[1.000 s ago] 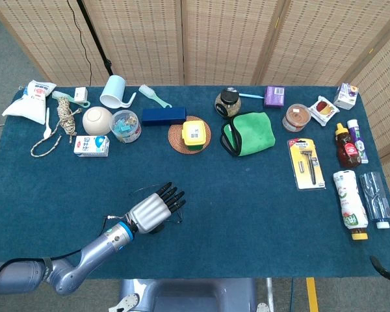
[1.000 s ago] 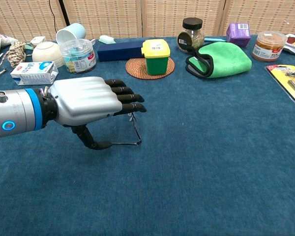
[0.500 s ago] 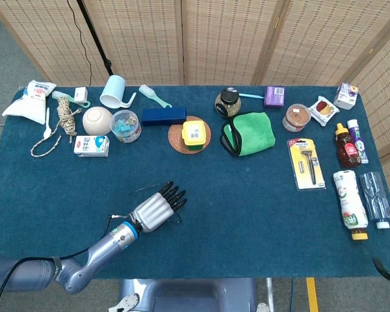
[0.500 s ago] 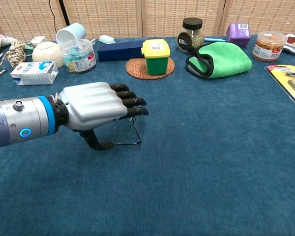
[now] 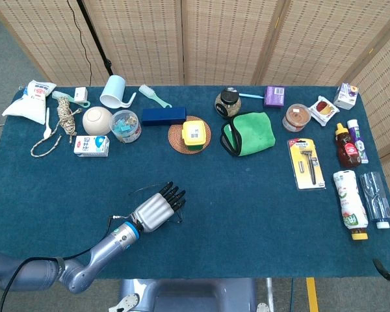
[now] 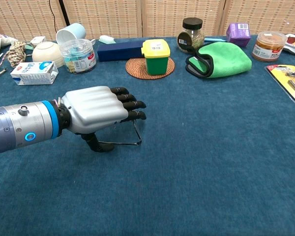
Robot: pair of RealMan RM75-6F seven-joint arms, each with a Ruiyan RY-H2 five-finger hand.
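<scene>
Hovering the silver left hand (image 6: 101, 110) over the thin wire-framed spectacles (image 6: 130, 135) on the blue cloth table (image 6: 211, 162), fingers part-curled, holding nothing, apparently needing a lower pinch.

Left hand low over the table, palm down.
The silver left hand (image 6: 96, 109) reaches in from the lower left on its grey forearm, black fingers (image 6: 130, 104) extended together, thumb tucked beneath.
</scene>
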